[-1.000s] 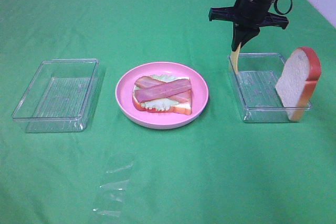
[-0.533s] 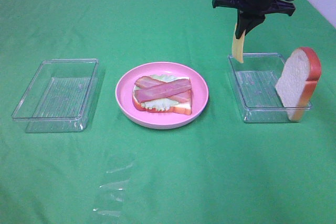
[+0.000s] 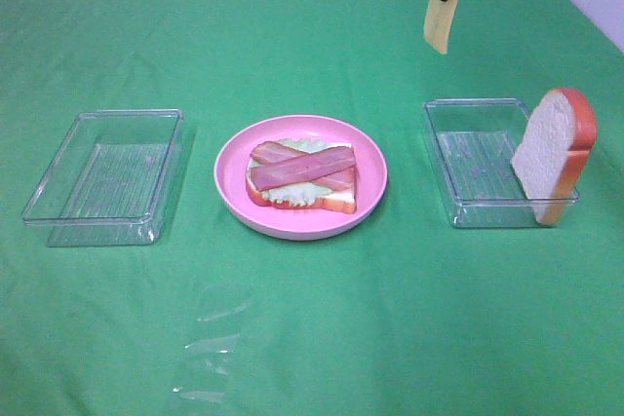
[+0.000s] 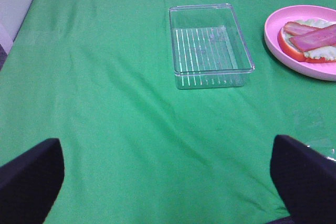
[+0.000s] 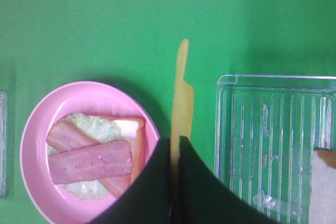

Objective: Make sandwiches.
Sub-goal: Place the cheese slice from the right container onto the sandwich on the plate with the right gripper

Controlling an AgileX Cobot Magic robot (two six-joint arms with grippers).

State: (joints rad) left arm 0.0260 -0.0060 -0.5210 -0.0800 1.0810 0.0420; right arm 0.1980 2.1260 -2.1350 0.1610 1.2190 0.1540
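Light is bright, even and diffuse over the green cloth point(image 3: 312, 319); shadows are soft and short, a faint one hugging the pink plate point(image 3: 234, 204) (slightly darker toward its near rim); small glints mark the clear trays' edges point(image 3: 102, 216); the overhead picture is mildly soft; in both wrist views the near dark fingers point(image 4: 29, 179) are blurred, the background sharper.

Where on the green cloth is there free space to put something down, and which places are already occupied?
Bare cloth lies between the left tray and the pink plate, between the plate and the right tray, and across most of the near side. The plate is crowded by the open sandwich; a bread slice leans in the right tray. The left tray holds nothing.
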